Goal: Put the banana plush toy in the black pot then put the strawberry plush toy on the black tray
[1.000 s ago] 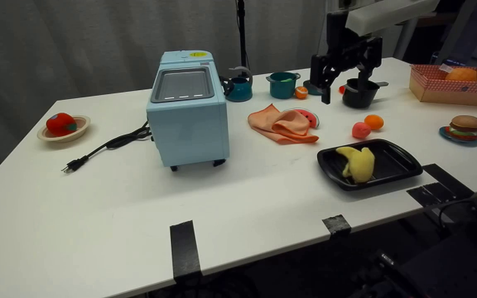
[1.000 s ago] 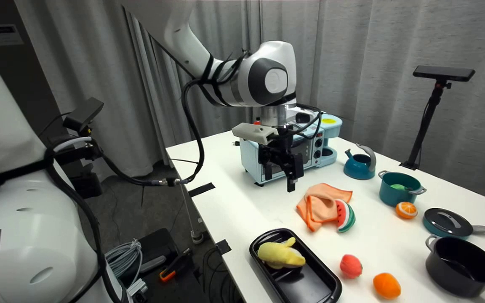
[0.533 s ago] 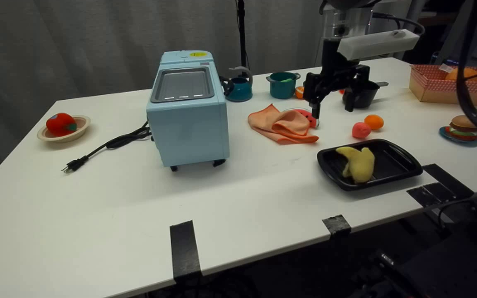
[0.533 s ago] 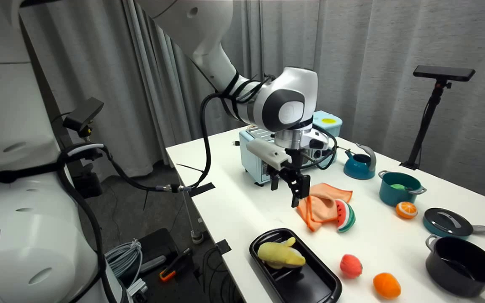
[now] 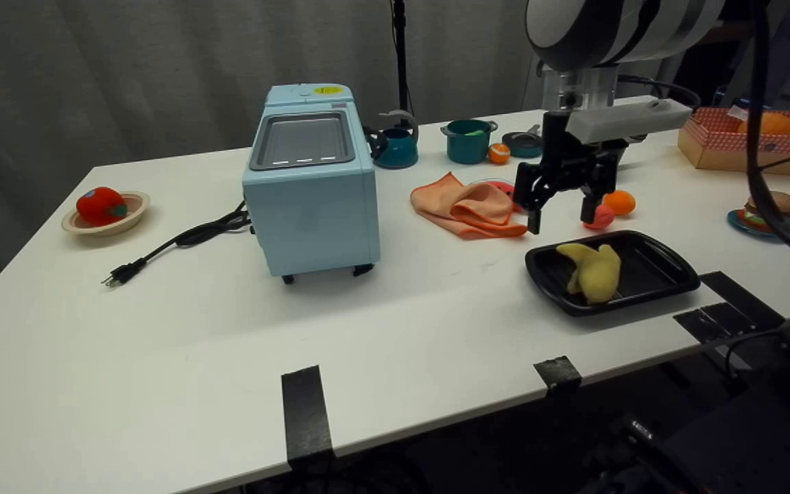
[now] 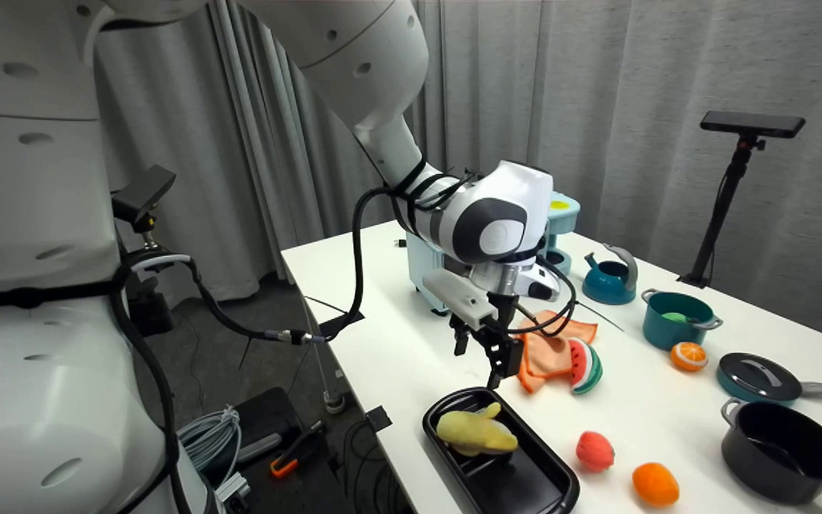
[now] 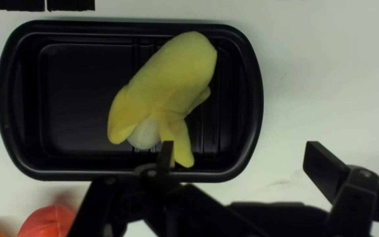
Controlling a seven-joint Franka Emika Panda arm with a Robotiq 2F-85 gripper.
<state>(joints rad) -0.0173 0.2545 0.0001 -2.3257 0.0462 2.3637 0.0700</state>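
Spread wide, the pincer [image 7: 240,154] holds nothing. In the wrist view one finger hides some of the black tray [image 7: 84,95], the other just desk [image 7: 314,82]. Going straight down might bump the tray's edge and miss the banana [image 7: 173,79] lying in it. A loose grip could drop the banana short of the black pot [image 6: 768,457].

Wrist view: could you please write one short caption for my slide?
Open gripper near the partly peeled banana plush toy lying in the black tray.
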